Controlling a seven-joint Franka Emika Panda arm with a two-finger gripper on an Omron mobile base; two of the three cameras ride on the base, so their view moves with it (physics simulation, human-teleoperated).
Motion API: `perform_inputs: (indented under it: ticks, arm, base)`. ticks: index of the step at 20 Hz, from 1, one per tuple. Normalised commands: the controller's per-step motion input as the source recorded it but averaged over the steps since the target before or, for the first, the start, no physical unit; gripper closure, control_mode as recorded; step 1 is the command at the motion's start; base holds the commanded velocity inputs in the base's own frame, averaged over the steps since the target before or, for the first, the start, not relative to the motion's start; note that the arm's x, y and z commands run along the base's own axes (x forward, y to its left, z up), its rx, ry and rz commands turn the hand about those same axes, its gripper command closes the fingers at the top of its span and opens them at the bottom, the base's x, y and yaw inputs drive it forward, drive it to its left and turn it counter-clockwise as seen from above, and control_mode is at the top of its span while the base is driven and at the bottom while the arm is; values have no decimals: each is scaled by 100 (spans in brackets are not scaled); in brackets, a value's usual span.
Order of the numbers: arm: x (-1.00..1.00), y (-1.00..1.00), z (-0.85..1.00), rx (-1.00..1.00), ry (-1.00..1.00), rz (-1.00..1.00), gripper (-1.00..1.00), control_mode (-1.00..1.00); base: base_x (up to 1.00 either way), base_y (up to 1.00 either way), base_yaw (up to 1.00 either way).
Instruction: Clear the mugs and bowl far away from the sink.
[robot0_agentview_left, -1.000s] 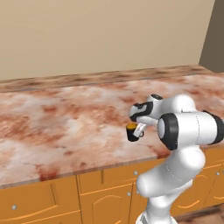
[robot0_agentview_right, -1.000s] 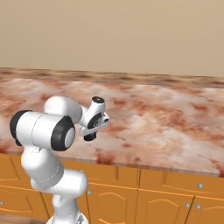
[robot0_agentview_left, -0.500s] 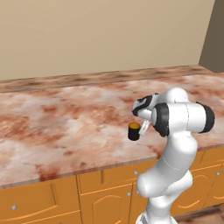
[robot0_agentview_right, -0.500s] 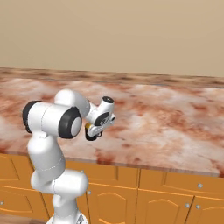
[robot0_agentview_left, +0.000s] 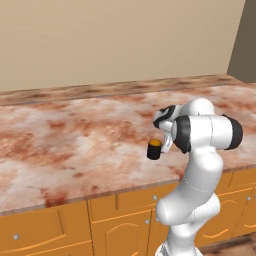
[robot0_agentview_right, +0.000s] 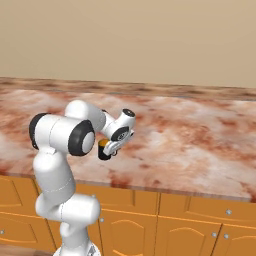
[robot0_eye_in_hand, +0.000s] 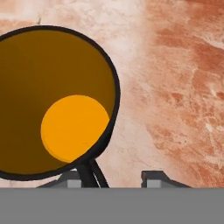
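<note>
Gripper (robot0_agentview_left: 161, 145) time: mine hangs low over the front part of the marble counter (robot0_agentview_left: 75, 135), right next to a little black mug (robot0_agentview_left: 154, 149). From the left base view the mug stands upright on the counter, near the front edge, and my hand is just beside it on the right. From the right base view I see the mug (robot0_agentview_right: 104, 149) peeking out under my hand, with my gripper (robot0_agentview_right: 111, 147) at it.

Looking down from my hand, the mug (robot0_eye_in_hand: 52, 100) is very close and big. I can see its thin black rim and its orange bottom inside. My two finger tips (robot0_eye_in_hand: 155, 178) show at the bottom, with some space between them, and the mug's rim is right at the left one. I cannot tell if my fingers are gripping the mug or not.

Orange cupboard doors (robot0_agentview_left: 45, 232) sit under the counter.
</note>
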Motion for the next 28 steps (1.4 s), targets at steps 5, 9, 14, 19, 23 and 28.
perform_inputs:
  ticks: [5, 9, 14, 19, 23, 28]
  arm:
    - [-3, 0, 0, 0, 0, 1, -100, -100]
    - [-16, 0, 7, 0, 0, 0, -100, -100]
    - [-16, 1, 42, 0, 6, 3, -100, -100]
    - [-32, 4, 79, 0, 14, 0, -100, -100]
    - [-56, 1, 67, 1, 8, 0, -100, -100]
    - [-47, 27, 68, 0, 12, -17, -100, -100]
  base:
    - [0, 0, 0]
    - [0, 0, 0]
    - [0, 0, 0]
    - [0, 0, 0]
    - [0, 0, 0]
    - [0, 0, 0]
